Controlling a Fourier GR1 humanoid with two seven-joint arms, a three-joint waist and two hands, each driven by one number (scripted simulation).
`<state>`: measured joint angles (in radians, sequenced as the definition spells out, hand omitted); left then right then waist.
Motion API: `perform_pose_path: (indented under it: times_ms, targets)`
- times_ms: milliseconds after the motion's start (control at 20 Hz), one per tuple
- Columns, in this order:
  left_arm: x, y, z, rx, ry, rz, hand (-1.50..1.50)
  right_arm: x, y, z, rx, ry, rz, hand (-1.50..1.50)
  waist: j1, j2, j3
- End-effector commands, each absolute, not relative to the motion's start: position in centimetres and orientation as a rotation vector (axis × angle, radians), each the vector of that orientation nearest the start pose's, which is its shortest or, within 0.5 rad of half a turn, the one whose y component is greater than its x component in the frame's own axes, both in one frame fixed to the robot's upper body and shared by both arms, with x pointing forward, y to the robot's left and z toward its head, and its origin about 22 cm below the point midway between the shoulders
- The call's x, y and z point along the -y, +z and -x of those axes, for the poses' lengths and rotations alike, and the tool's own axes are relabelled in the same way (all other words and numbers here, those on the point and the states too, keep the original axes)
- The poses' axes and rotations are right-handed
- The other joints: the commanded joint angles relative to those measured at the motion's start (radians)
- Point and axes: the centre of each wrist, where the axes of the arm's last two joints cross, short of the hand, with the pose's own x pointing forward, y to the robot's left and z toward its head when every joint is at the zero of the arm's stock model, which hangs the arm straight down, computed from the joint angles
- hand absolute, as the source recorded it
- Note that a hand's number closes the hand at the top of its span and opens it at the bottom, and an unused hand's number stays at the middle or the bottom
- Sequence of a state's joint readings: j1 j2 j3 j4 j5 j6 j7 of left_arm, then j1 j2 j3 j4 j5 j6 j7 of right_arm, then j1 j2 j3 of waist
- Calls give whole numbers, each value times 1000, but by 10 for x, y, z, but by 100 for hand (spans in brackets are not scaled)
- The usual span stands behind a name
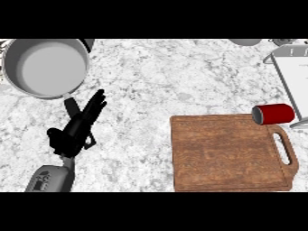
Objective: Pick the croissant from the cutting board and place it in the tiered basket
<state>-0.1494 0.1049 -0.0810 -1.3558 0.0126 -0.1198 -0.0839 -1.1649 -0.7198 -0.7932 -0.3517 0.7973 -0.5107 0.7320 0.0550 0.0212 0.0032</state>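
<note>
Marble-patterned counter (pixel 183 72) in the head view carries one bare brown cutting board (pixel 226 153) at its near right, one red can (pixel 273 113) on its side touching the board's far right corner, one grey pan (pixel 46 66) far left and one tiered basket (pixel 303 85) at the right edge, while the left hand (pixel 79 124) rests with fingers straight, holding nothing, and no croissant shows.

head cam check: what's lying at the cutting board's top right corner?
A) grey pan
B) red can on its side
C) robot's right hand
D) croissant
B: the red can lies on its side at the top right corner of the cutting board; no croissant shows on the board.
</note>
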Motion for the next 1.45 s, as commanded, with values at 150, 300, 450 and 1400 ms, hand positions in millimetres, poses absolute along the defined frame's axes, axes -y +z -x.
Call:
perform_pose_path:
  times_ms: [150,300,450,1400]
  targets:
    - [-223,-33,-264,1559,-261,112,0,443,228,-415,925,-895,972,-150,-9,-2,-1]
    - [-230,-18,-270,1547,-266,87,0,445,242,-413,933,-965,1143,-150,-14,-7,-3]
    - [-225,-12,-273,1544,-264,97,0,471,222,-394,854,-1055,1346,-150,-28,-10,-3]
    - [-267,-32,-240,1491,-114,-26,0,507,225,-313,998,-1183,1561,-150,-183,-73,-7]
